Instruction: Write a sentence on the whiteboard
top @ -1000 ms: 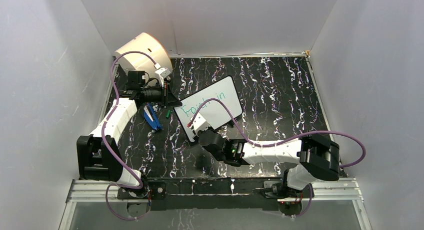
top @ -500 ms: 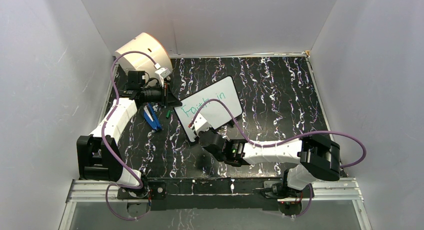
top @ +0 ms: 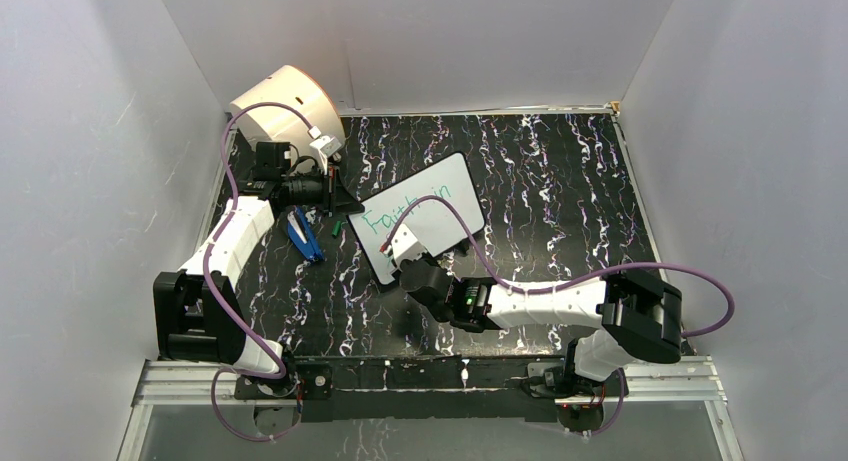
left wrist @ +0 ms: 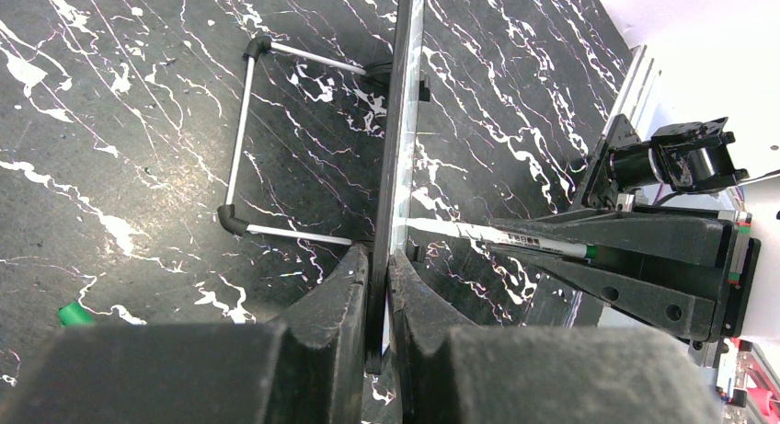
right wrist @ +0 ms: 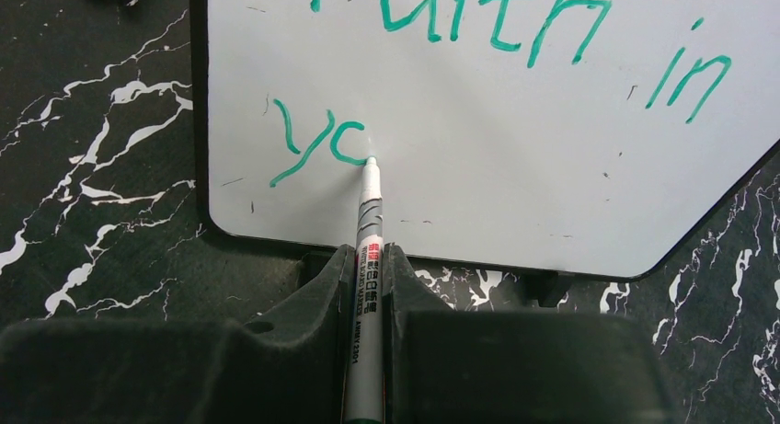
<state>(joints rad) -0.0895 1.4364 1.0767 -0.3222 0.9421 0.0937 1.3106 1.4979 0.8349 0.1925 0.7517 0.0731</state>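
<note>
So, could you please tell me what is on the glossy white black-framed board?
Green lettering: "Faith in", with "yc" beneath, a white marker's tip at the "c". From above, the right arm hides "yc".

Whiteboard (right wrist: pixel 515 166): face glossy white, smooth, soft glare; frame thin black plastic, semi-matt. Rear stand (left wrist: pixel 241 134): bare metal rod w/ black plastic elbows. Marker (right wrist: pixel 370 217): white plastic barrel, smooth, printed label. Right gripper (right wrist: pixel 369 258) fingers (right wrist: pixel 317 291): matt black plastic, fine grain. Tabletop (top: pixel 560 181): black marble-look, white veins, low sheen. Drum (top: pixel 290 101): cream, smooth, matt. Walls (top: pixel 420 31): matt white.
</note>
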